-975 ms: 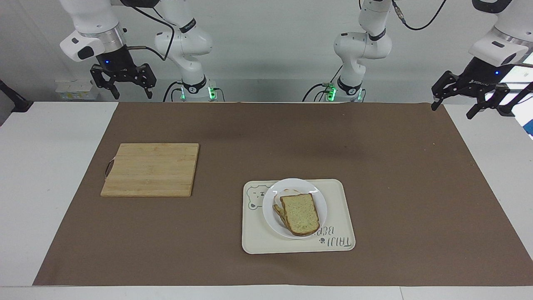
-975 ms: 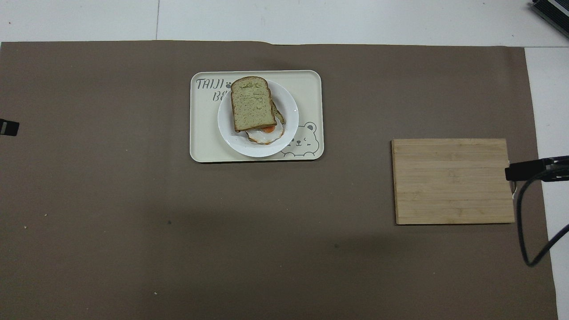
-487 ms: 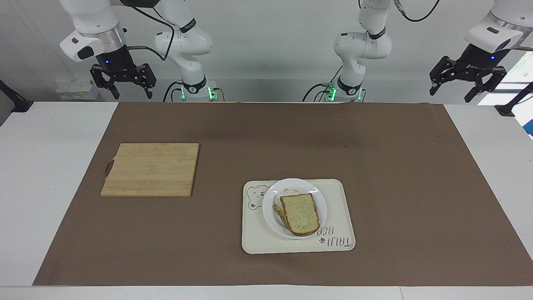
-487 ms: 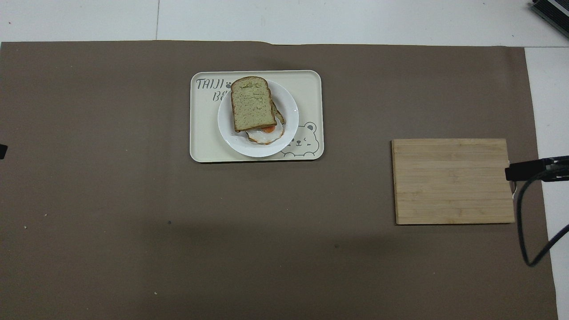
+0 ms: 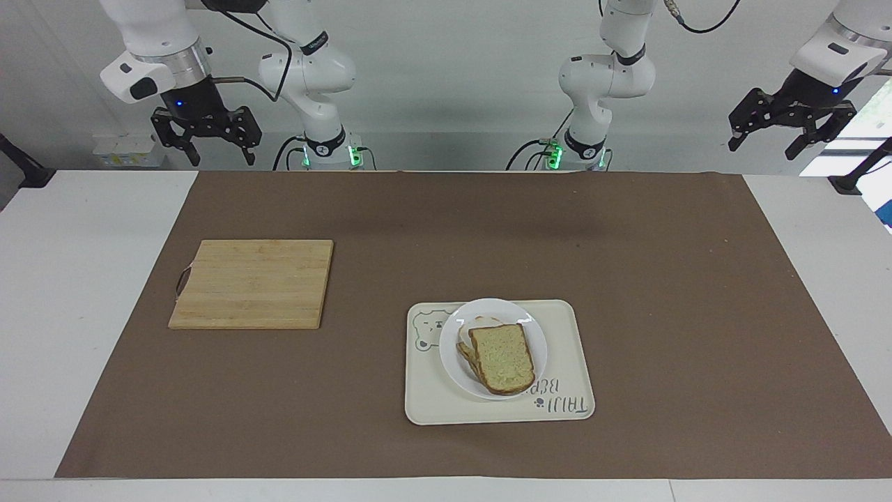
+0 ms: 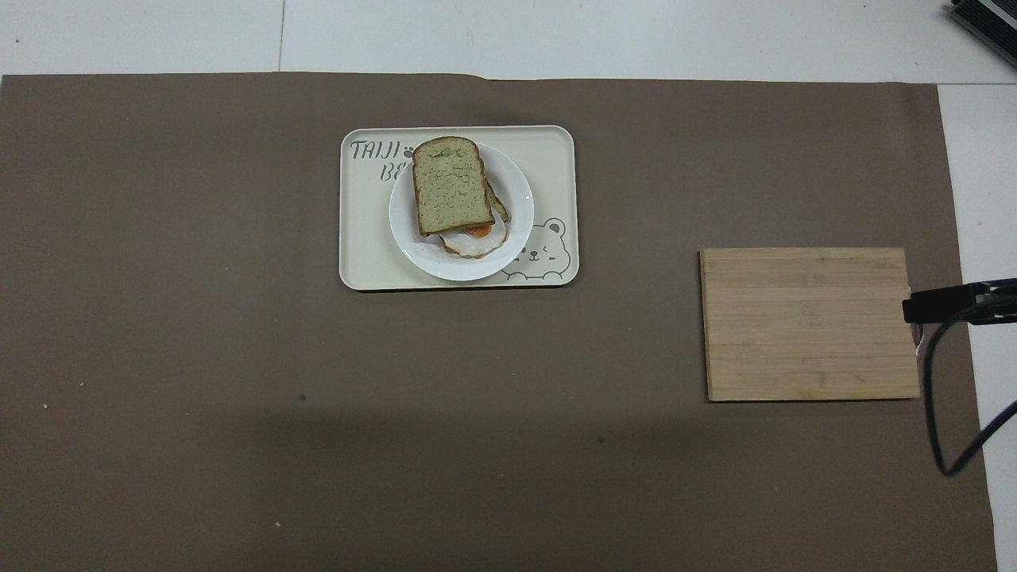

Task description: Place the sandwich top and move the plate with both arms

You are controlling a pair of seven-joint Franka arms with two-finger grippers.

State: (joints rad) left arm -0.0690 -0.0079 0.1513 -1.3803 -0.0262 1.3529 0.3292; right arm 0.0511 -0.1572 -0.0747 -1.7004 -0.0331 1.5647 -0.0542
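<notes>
Bread top (image 5: 503, 356) sits on the egg sandwich on the plate (image 5: 456, 364), which is on the tray (image 5: 564, 362). Left tool (image 5: 792, 127) and right tool (image 5: 207, 137) both hang open, raised at the surface's left and right sides, holding nothing.
</notes>
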